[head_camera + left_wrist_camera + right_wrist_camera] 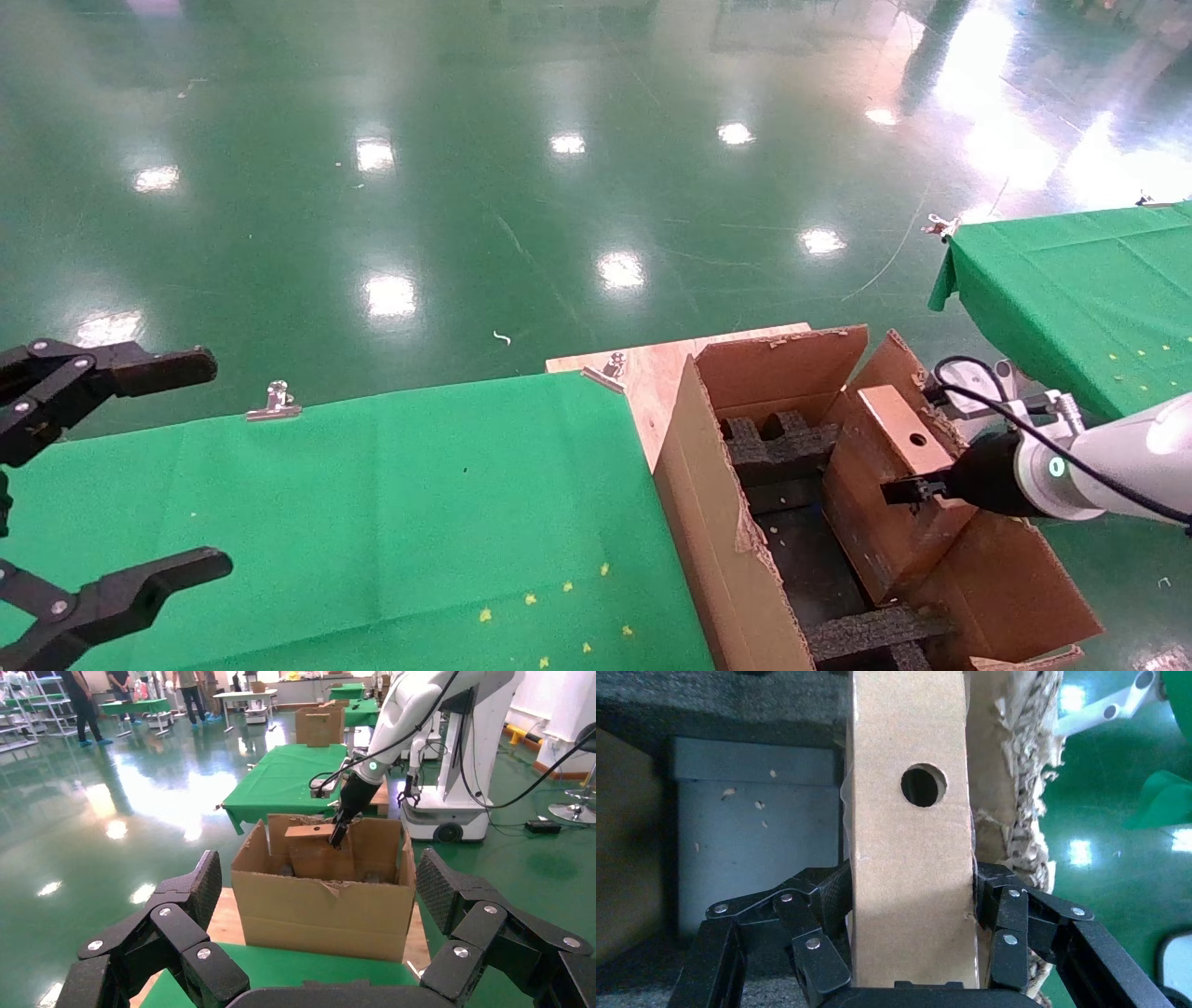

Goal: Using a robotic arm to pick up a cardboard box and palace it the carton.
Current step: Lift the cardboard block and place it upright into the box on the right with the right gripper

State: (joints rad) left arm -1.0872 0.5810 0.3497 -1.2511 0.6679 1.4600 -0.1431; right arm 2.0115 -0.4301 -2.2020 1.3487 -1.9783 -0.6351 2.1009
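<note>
Brown cardboard: the cardboard box (901,466) sits inside the carton (717,522), on its right-hand side, leaning up against the carton's right wall and flap.
Right end effector: the right end effector (917,488) on the robotic arm (1090,466) is clamped on the cardboard box, one finger on each of its two broad sides, gripping at its upper part.
Box vs end effector: the holed narrow face (914,832) runs straight out from between the fingers (828,903), so the box is dead centre in the grip, touching both pads.
Box pose: oblong, long axis tilted, lower end down in the carton toward the robot, upper end up and away toward the far right flap. Holed face points up.
Carton: flaps open and ragged, black foam inserts (778,438) at the far end and another strip at the near end, standing on the bare plywood end of the table (652,373).
Head view only: the tilt of the box and its spot in the carton.
Right wrist view only: the actual finger contact, plus a close look at the shredded flap edge (1025,776) just beside the box.
Left wrist view only: the carton (327,910) from outside, with the box (320,850) poking up above its rim under the right arm.
Left end effector: the left end effector (93,485) hangs spread wide over the left of the green cloth (372,522), holding nothing, well apart from the carton.
</note>
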